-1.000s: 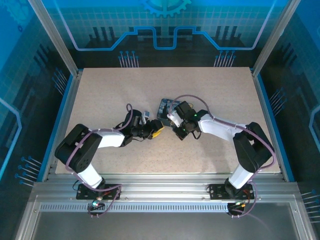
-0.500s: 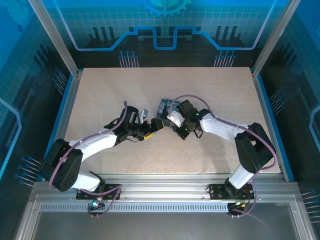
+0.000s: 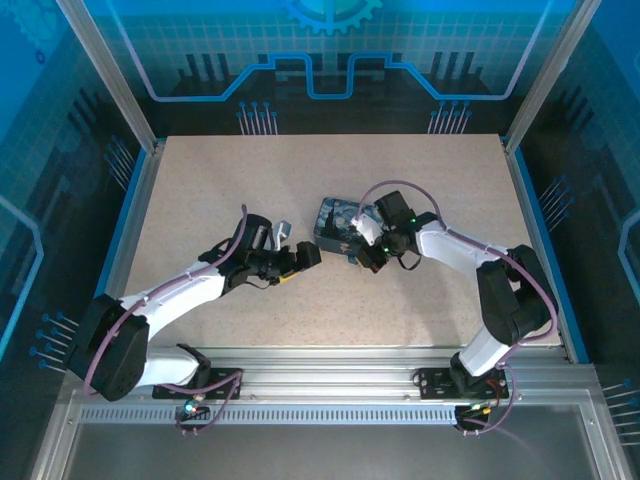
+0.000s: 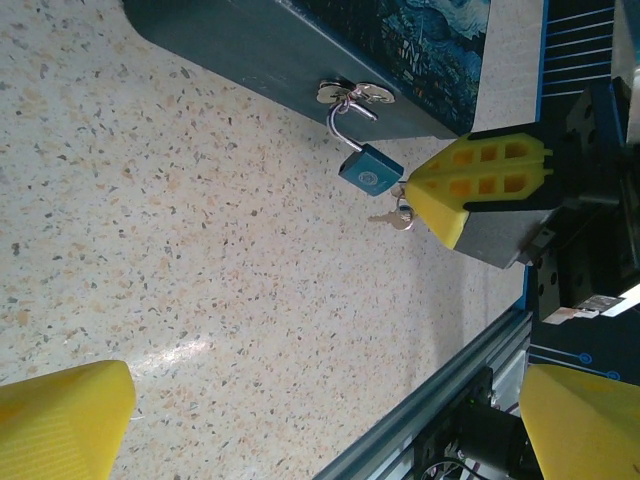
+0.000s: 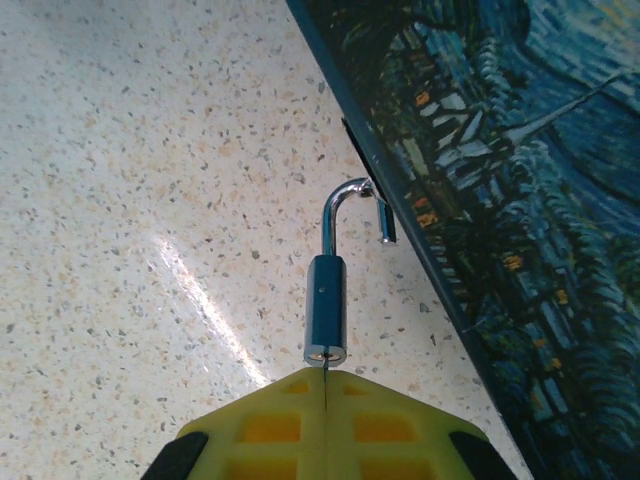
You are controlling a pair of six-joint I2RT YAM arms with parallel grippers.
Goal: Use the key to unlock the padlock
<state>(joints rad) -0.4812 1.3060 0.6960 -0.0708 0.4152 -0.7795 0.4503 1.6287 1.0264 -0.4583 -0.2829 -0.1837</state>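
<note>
The blue padlock (image 4: 370, 170) hangs by its sprung-open shackle (image 5: 350, 205) from the hasp (image 4: 352, 95) on the front of a dark blue box (image 3: 333, 222). My right gripper (image 5: 326, 378) is shut on the key (image 4: 395, 216), whose blade sits in the bottom of the padlock (image 5: 326, 310). In the left wrist view the right gripper's yellow fingers (image 4: 470, 190) pinch the key just right of the padlock. My left gripper (image 3: 306, 256) stands wide open to the left of the padlock, apart from it, with nothing between its fingers (image 4: 60, 420).
The box (image 5: 500, 200) has a painted night-sky lid and lies mid-table. The speckled table (image 3: 250, 190) runs to an aluminium rail (image 4: 430, 420) at the near edge. Blue panels wall the cell.
My left gripper has opened, let go of the padlock and drawn back to the left. The right gripper has stayed about where it was, still on the key.
</note>
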